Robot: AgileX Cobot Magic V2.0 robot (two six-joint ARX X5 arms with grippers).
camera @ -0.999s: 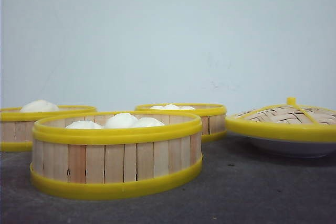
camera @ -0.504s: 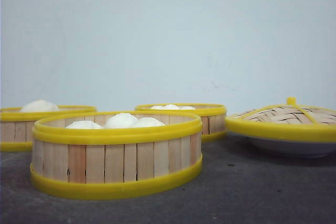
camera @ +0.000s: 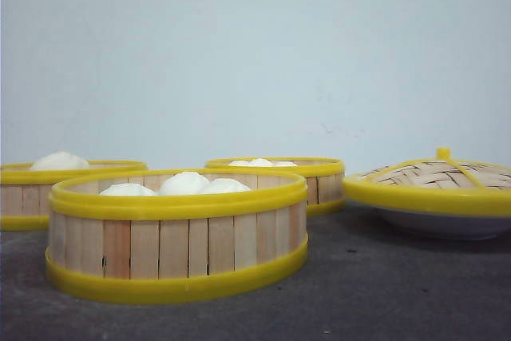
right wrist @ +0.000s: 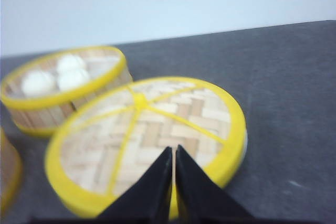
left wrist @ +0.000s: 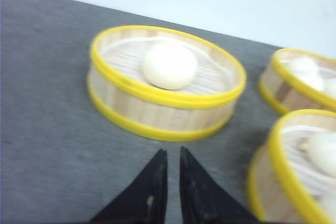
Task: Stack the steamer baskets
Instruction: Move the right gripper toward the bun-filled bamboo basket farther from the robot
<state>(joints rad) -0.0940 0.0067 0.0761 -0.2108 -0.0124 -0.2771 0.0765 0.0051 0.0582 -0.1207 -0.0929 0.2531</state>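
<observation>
the left gripper [left wrist: 171, 157] hangs with its jaws nearly closed on nothing, over the grey counter [left wrist: 47, 103] just short of the left steamer basket [left wrist: 163, 85], which holds one white bun [left wrist: 169, 65]; the right gripper [right wrist: 173, 153], jaws likewise narrow and empty, hovers above the woven lid [right wrist: 149, 137], which rests on a white plate [camera: 435, 223]; the near steamer basket [camera: 177, 237] and the far steamer basket [camera: 307, 181] stand apart, unstacked, holding buns
</observation>
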